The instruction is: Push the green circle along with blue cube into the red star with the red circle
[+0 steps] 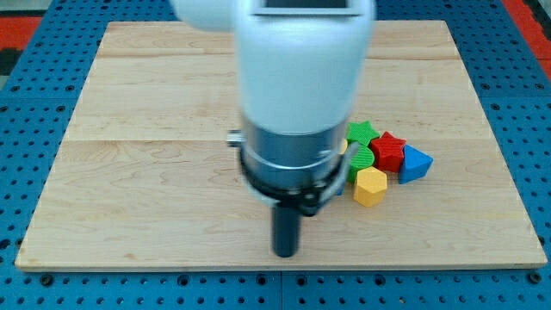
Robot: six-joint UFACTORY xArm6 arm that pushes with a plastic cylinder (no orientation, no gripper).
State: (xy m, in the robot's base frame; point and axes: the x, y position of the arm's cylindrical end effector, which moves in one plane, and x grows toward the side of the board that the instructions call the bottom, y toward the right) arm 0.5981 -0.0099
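Observation:
My tip point(285, 252) stands near the board's bottom edge, to the left of and below the cluster of blocks. The arm's body hides the cluster's left part. The green circle point(362, 159) peeks out at the arm's right edge, touching the red star point(389, 151). A green star point(362, 132) lies above it. A yellow hexagon point(370, 186) lies below the green circle. A blue triangular block point(415, 164) sits right of the red star. The blue cube, the red circle and the yellow heart are hidden behind the arm.
The wooden board point(172, 103) lies on a blue pegboard point(26, 129). The arm's wide white and grey body point(293, 95) covers the board's middle.

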